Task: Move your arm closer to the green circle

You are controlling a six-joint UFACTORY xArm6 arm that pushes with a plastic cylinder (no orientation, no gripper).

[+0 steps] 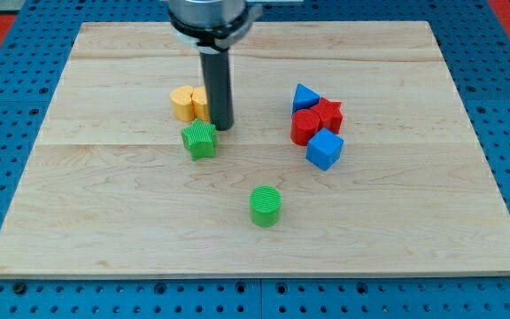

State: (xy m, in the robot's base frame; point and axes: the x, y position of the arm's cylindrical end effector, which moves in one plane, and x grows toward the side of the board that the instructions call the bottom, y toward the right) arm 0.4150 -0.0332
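The green circle [266,206] is a short ribbed cylinder standing below the middle of the wooden board [104,204]. My tip [222,127] rests on the board above and to the left of it, well apart from it. The tip sits just above and to the right of the green star [200,140], and right next to the yellow blocks [184,103], whose right part the rod hides.
A cluster stands at the view's right: a blue triangle [305,96], a red star [328,112], a red cylinder [305,127] and a blue cube [324,149]. A blue pegboard [7,106] surrounds the board.
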